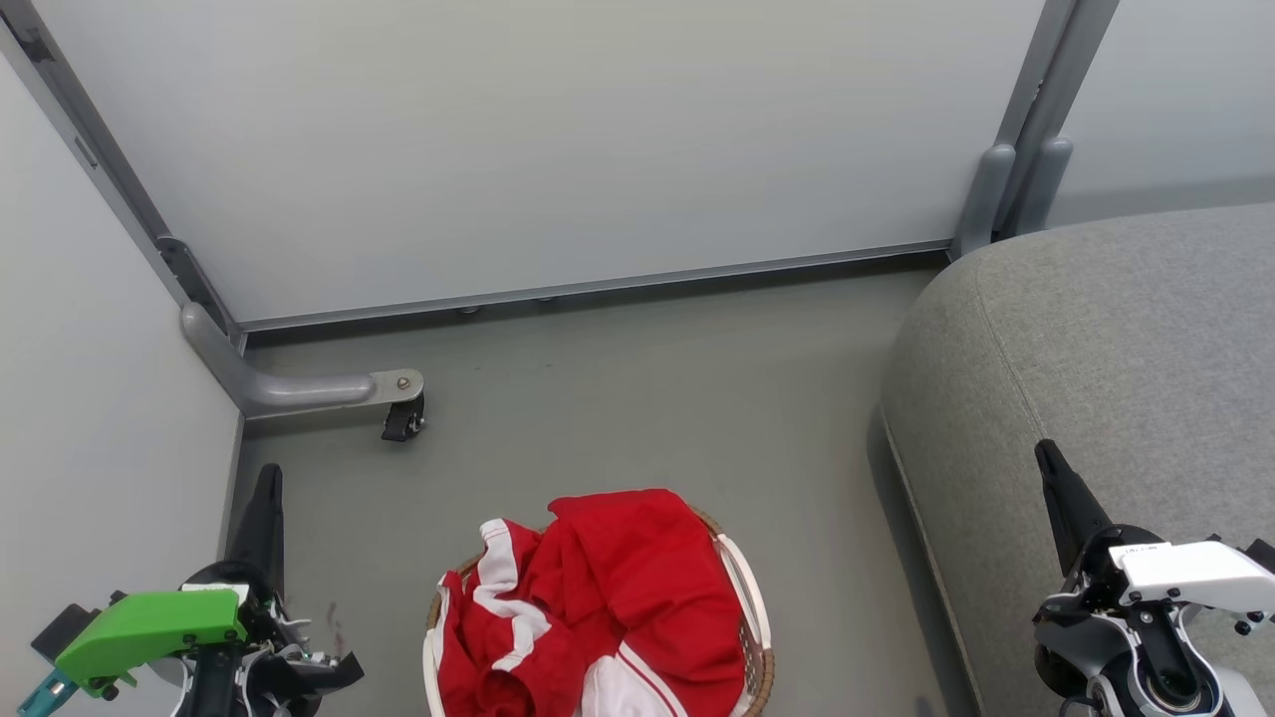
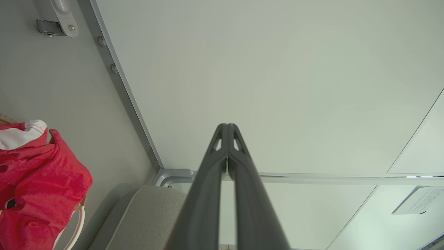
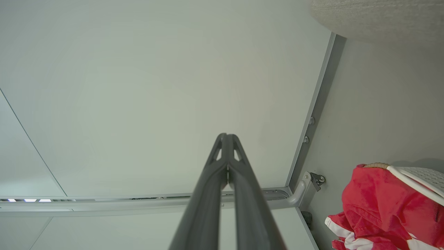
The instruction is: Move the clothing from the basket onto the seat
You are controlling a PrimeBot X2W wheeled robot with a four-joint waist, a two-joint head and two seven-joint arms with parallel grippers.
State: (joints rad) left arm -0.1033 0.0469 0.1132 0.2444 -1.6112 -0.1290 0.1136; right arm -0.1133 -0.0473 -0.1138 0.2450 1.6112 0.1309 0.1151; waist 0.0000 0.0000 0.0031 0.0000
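The clothing [image 1: 598,597] lies heaped in the basket [image 1: 759,617], none yet on the seat [image 1: 1096,339]. Left pincer [image 2: 227,126] and right pincer [image 3: 227,136] are pressed together, empty.

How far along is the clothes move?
Done: nothing yet. The bright red and white sports clothing is heaped in the white perforated plastic basket with a brown woven rim; none lies on the visible part of the large grey fabric seat. In hand: nothing; left pincer and right pincer are shut, empty. Left: the whole transfer.
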